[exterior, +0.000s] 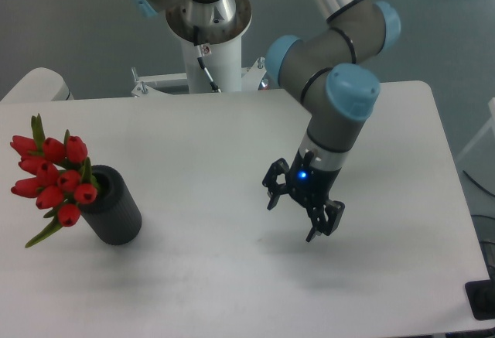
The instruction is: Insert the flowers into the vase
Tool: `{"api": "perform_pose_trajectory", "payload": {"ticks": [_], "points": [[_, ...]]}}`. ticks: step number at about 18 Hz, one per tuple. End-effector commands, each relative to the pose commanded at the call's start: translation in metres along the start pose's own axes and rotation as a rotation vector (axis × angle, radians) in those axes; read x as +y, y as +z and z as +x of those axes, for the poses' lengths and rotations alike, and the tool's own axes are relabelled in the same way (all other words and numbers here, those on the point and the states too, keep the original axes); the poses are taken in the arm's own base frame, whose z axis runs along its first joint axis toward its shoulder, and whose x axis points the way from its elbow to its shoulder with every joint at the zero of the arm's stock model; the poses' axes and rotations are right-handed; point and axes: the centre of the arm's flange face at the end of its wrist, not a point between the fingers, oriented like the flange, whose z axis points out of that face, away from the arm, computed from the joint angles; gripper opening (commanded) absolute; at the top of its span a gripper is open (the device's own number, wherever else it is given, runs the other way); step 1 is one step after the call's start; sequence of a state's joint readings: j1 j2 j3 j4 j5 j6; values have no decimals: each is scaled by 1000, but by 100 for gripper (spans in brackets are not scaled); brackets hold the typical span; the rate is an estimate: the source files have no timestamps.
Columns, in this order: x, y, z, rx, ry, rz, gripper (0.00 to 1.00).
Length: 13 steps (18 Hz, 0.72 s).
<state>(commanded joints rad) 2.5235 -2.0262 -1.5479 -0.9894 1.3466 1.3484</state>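
Red flowers [52, 175] sit in the black vase [116, 206], their buds and leaves spilling out of its mouth on the side away from the claw [294, 216]. Vase and flowers stand well apart from the claw across the white bench [201, 137]. Its fingers are spread apart, holding nothing.

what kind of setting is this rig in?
Probably a robotics lab bench, not a home. A plain white table holds only a black vase with red flowers, the arm's pedestal stands at the table's far edge, and the gripper hangs empty.
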Motion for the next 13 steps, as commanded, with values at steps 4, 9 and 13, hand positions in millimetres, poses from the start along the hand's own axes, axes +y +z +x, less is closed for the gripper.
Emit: {"api": "perform_pose_trajectory", "payload": {"ticks": [4, 9, 13], "points": [[-17, 20, 12, 9, 51, -130, 100], [-19, 26, 14, 14, 60, -143, 100], [-18, 27, 14, 27, 120, -150, 100]]}}
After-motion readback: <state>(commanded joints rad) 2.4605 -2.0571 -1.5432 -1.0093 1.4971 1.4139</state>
